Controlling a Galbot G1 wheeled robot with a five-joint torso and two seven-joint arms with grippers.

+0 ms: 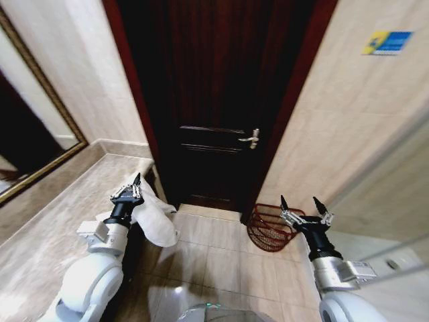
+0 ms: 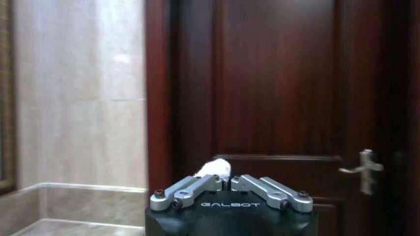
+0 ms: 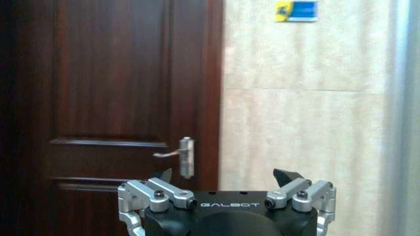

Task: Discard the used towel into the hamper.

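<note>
The white towel (image 1: 157,218) hangs from my left gripper (image 1: 136,184), which is shut on its upper edge above the end of the stone counter; a tuft of towel (image 2: 215,168) pokes out between the closed fingers in the left wrist view. The hamper (image 1: 271,227), a dark reddish-brown openwork basket, stands on the floor by the wall right of the door. My right gripper (image 1: 299,203) is held up open high and well short of the hamper, with nothing between its fingers (image 3: 286,176).
A dark wooden door (image 1: 221,100) with a metal handle (image 1: 251,139) is straight ahead. The stone counter (image 1: 47,228) and a framed mirror (image 1: 27,134) run along the left. Beige tiled wall (image 1: 348,121) rises on the right. Tiled floor (image 1: 214,255) lies between counter and hamper.
</note>
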